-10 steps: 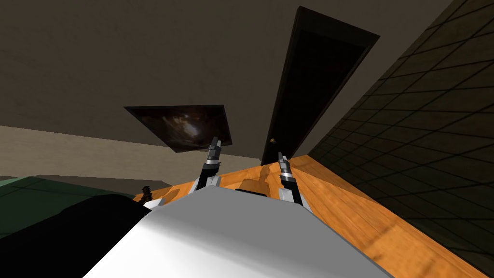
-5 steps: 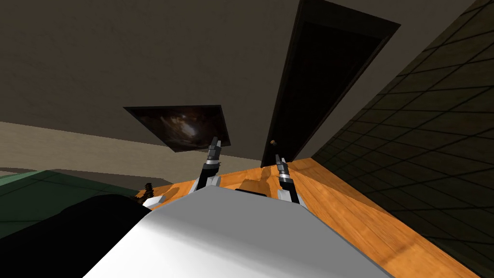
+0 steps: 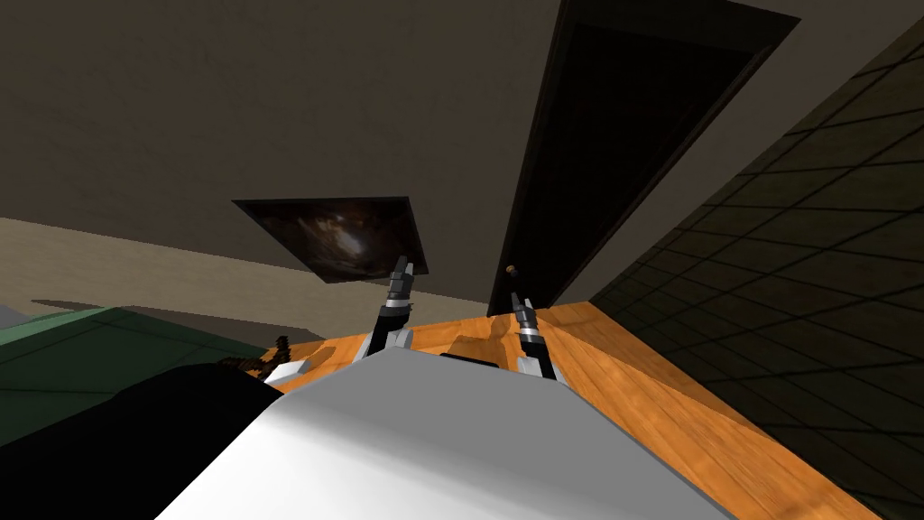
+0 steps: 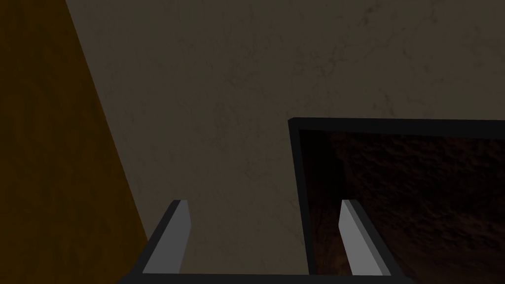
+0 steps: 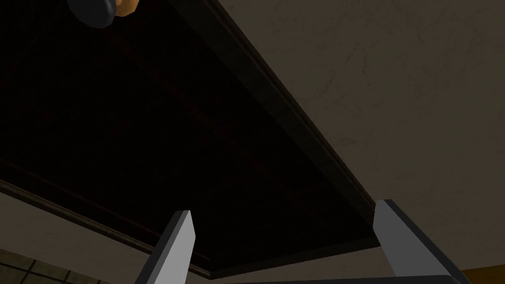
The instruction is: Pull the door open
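Note:
A tall, very dark door [image 3: 614,144] in a dark frame stands shut in the beige wall ahead. Its small round knob [image 3: 512,269] sits low on the door's left edge. My right gripper [image 3: 517,299] points at the door a short way below the knob, apart from it. In the right wrist view its fingers stand wide apart and empty, with the door panel [image 5: 148,123] beyond them and the knob [image 5: 101,7] far off past the fingertips. My left gripper [image 3: 402,264] is raised to the left, open and empty, before a framed picture [image 3: 347,236].
A dark tiled wall [image 3: 794,271] closes in on the right. The orange wooden floor [image 3: 650,397] runs up to the door. A dark green surface [image 3: 90,352] and a black shape [image 3: 117,433] lie at the left, with small dark and white objects [image 3: 271,361] on the floor.
The whole head view has shifted: I have moved closer to the door, which now looms larger. My right gripper has edged left and up toward the knob. The left arm holds its pose.

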You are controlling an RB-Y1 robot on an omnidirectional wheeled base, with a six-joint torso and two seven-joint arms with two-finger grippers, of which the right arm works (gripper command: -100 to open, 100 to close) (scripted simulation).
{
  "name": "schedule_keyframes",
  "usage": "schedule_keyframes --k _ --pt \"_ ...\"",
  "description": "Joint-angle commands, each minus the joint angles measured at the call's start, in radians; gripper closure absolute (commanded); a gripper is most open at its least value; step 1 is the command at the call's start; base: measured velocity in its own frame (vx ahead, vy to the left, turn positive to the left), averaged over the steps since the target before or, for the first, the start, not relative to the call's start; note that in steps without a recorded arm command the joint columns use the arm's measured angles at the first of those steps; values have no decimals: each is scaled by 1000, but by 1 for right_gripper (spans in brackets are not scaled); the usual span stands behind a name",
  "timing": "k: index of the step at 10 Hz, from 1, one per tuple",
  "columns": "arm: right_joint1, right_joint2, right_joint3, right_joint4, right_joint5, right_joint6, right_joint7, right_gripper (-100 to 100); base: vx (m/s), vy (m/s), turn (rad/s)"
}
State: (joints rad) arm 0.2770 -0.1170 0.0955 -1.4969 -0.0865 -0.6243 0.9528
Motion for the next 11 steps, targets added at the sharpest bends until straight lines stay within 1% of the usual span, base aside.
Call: schedule_keyframes --k 1,11 --pt "-12 0 5 36 -2 -8 41 -100 71 -110 75" --pt "-60 -6 36 224 -13 -51 258 -100 66 -100 79"
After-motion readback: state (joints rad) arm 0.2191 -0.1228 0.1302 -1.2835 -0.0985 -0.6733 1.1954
